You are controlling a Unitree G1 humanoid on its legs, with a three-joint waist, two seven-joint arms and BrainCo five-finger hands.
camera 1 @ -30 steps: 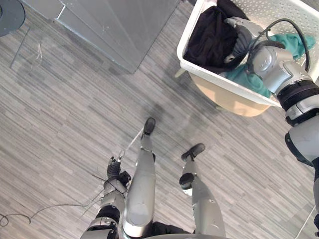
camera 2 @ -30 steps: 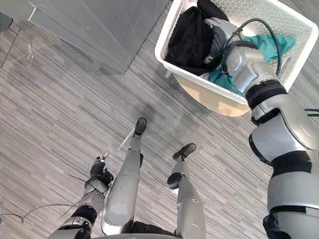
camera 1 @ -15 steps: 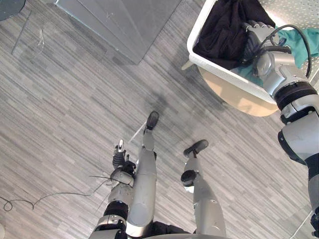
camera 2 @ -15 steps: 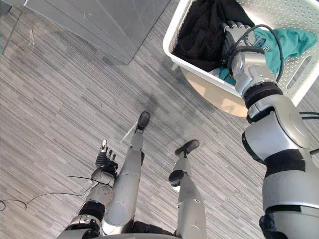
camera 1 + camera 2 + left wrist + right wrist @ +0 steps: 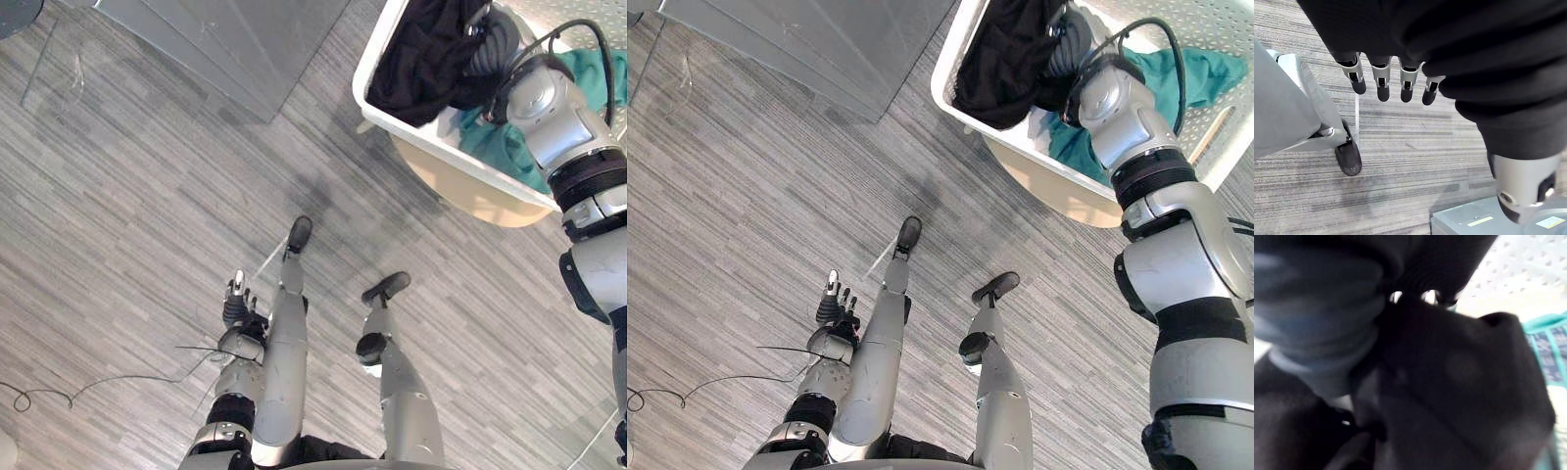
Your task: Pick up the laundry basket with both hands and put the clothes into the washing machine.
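A white perforated laundry basket point(image 5: 421, 137) stands at the upper right on a beige round stool point(image 5: 470, 196). In it lie a black garment point(image 5: 421, 59) and a teal garment point(image 5: 1215, 73). My right hand point(image 5: 490, 44) is inside the basket, pressed into the black garment point(image 5: 1464, 382), which bunches up right against it in the right wrist view. The teal cloth point(image 5: 1547, 347) and the basket's wall point(image 5: 1528, 269) show beyond. My left hand point(image 5: 235, 304) hangs low over the floor, far from the basket, with straight fingers point(image 5: 1383, 83) and nothing in it.
A grey metal cabinet point(image 5: 225, 49) stands at the back, left of the basket, and its corner point(image 5: 1484, 220) shows in the left wrist view. Grey striped flooring point(image 5: 118, 225) lies between the cabinet and the basket.
My right hand has gone further into the basket, over and into the black garment. The head camera has shifted a little. The left hand has moved a little forward and turned.
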